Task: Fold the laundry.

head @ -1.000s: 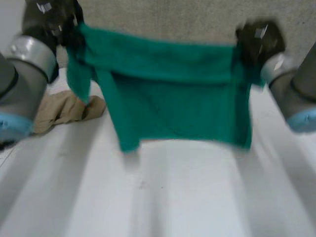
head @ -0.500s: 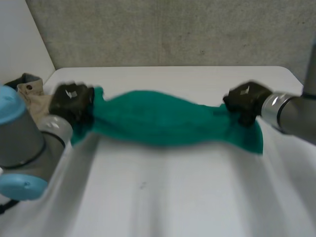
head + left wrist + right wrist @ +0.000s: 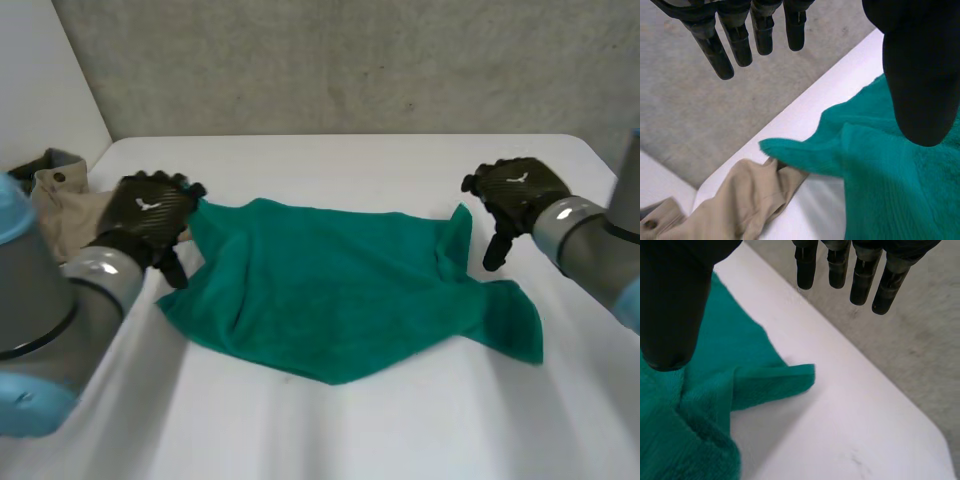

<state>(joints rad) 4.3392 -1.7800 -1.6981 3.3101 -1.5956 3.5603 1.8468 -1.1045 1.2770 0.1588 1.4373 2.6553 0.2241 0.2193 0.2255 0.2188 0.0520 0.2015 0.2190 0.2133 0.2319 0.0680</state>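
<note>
Head view first, and we see the towel (image 3: pixel 340 290) lying rumpled and spread on the table (image 3: pixel 340 430) between our two hands. Our left hand (image 3: pixel 148 215) is at the towel's corner on its own side, and it's open: in its wrist view the fingers (image 3: pixel 720 50) run straight, well apart from the thumb, gripping nothing. A pointed towel corner lies below that palm. A beige garment (image 3: pixel 60 215) lies just beside the hand, next to that corner. Over to our right hand (image 3: pixel 515 190), just beside the opposite corner and open too. Its fingers (image 3: pixel 860 275) are straight with nothing held, and a folded towel corner lies under its palm on the white surface.
</note>
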